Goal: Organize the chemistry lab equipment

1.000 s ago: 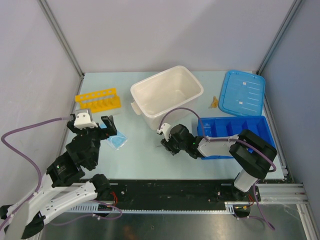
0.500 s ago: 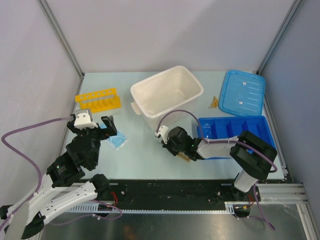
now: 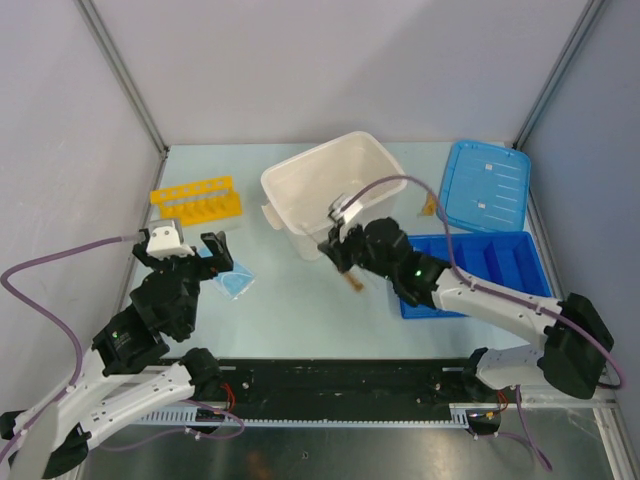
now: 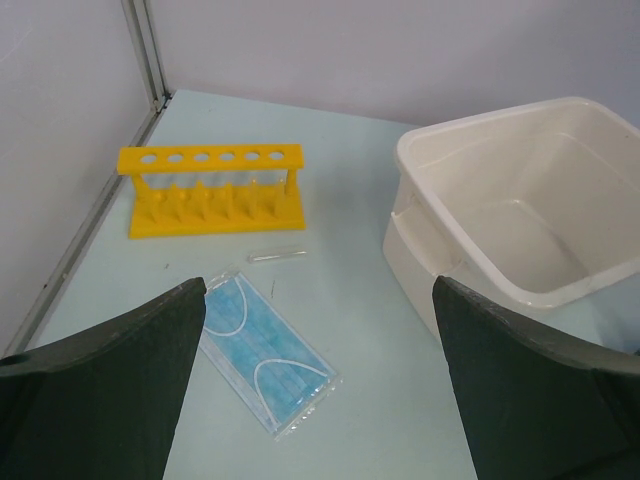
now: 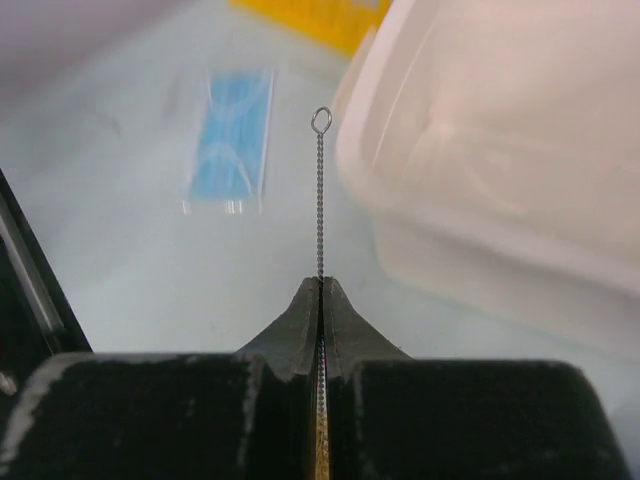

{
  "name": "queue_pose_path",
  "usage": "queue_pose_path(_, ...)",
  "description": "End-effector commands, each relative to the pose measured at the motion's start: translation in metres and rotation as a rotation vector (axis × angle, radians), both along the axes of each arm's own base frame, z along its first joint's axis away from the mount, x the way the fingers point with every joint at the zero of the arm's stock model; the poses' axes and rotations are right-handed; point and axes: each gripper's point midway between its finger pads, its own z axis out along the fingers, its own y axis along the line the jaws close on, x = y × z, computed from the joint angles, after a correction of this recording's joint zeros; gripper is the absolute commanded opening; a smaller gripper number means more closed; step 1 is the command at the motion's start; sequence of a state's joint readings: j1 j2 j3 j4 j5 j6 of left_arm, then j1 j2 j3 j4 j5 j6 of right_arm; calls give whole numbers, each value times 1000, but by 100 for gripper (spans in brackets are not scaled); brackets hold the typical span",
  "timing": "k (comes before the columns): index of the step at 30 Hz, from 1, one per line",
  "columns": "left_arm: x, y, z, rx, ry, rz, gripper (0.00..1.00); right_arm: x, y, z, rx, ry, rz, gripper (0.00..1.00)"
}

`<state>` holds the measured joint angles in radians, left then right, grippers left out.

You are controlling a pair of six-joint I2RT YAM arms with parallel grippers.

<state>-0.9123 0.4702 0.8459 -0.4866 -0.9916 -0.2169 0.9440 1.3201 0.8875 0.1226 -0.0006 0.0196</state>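
- I see my right gripper (image 5: 320, 288) pinching the wire brush (image 5: 320, 200) tight, with the white tub (image 5: 500, 150) at two o'clock.
- My left gripper (image 4: 318, 300) gapes wide, with the blue face mask (image 4: 265, 350) at seven o'clock.

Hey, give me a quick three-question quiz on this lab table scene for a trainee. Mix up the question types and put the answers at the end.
1. True or false: the right gripper has its jaws shut on the wire brush.
2. What lies between the yellow tube rack and the blue face mask? A) a short clear tube B) a cork C) a spoon
3. Short answer: are the jaws of the left gripper open or shut?
Key: 1 true; 2 A; 3 open.
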Motion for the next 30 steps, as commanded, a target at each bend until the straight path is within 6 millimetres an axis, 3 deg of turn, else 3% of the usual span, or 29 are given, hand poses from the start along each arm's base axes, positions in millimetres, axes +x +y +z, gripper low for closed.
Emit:
queue_pose_path(1,1,1,7,-28,-28,10,99,40,-11,92,296,-2,-178,0)
queue_pose_path(5,1,-2,6,-26,-25,-1,99,88,-39,144,560,-29,-410,0)
queue_pose_path(8,2,-3,6,-24,-22,-5,99,123,-56,154,730,14,-561,0)
queue_pose_path(11,2,-4,6,-24,-21,-13,99,155,-67,150,861,81,-687,0)
queue_pose_path(15,2,-6,5,-23,-20,-19,99,185,-62,147,1015,140,-772,0)
queue_pose_path(19,3,-8,4,-22,-16,-25,100,212,-50,121,1111,223,-864,0)
queue_pose_path(24,3,-8,4,-23,-16,-26,99,223,-45,88,1155,268,-983,4)
queue_pose_path(26,3,-8,4,-23,-17,-27,99,220,-45,84,1121,234,-1028,9)
queue_pose_path(30,3,-9,3,-19,-14,-30,99,220,-44,93,1067,190,-1031,28)
